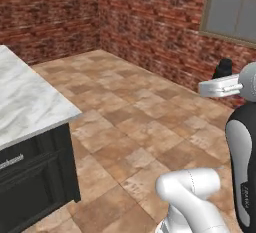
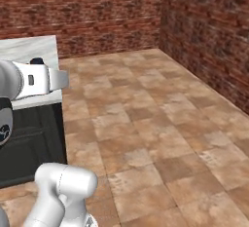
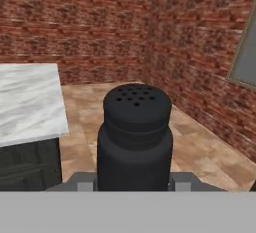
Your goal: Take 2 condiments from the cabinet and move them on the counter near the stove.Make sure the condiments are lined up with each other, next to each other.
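black shaker bottle (image 3: 135,137) sits upright between the gripper (image 3: 134,181) fingers in the hand view, perforated cap up, filling the middle of that picture. the jaws are clamped on its lower body, one grey pad (image 3: 84,182) showing at each side, partly closed to the bottle's width.

counter (image 1: 25,102) is the landmark. largest first: brick walls (image 1: 150,22) stand beyond and to the right of the counter, meeting in a corner; tiled floor (image 1: 140,127) runs from the counter's end out to those walls. the counter itself is a white-grey marble slab over dark drawer fronts (image 1: 30,182), its corner jutting toward the floor.

left base view: counter at left, a window (image 1: 232,9) high on the wall far right of the counter, the white arm rising at lower right, and a small dark shape (image 1: 223,68) at the end of the hand, well right of the counter and above the floor; hard to make out, probably the shaker's top. right base view: the counter (image 2: 29,50) is a narrow strip at left, largely covered by the arm's white hand; a dark bit peeks over the hand, too small to identify. the hand view alone shows the shaker plainly, with the counter (image 3: 27,102) off to its left and lower, apart from it, and a window edge (image 3: 245,52) at right.

cut off: the counter's far extent in every view; the shaker's base behind the grey pads.
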